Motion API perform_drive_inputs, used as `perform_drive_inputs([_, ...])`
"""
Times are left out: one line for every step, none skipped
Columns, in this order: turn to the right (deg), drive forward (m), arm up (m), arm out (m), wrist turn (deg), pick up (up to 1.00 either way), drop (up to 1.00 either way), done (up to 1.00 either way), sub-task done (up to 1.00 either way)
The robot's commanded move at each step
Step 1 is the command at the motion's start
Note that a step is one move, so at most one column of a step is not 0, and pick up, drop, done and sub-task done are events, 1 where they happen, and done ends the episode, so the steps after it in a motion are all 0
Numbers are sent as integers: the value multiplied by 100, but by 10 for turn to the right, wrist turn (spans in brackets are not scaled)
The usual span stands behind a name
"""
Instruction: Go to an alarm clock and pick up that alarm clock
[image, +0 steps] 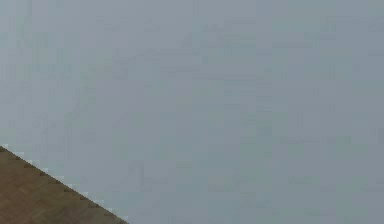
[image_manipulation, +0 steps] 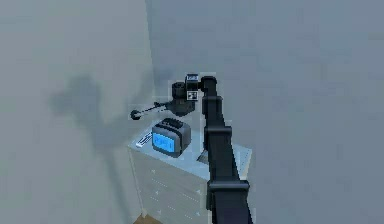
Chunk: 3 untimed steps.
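Nearest, the dark square arm bar (image_manipulation: 222, 160) rises from the arm side view's bottom edge across the top of a white chest of drawers (image_manipulation: 165, 185) set in a corner of pale grey-blue walls (image_manipulation: 320, 90). Brown wooden floor (image: 40, 195) lies in the forward view's lower left corner. On the chest's top, toward its left edge, stands the alarm clock (image_manipulation: 168, 137), a grey box with a blue face. Above that edge the gripper (image_manipulation: 138, 113) holds nothing, its thin fingers (image_manipulation: 155, 107) against bare wall
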Motion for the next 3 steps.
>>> perform_drive_inputs([0,0,0,0,330,0,0,0,0])
perform_drive_inputs([0,0,-30,0,0,0,0,0,0])
perform_drive_inputs([0,0,0,0,0,100,0,0,0])
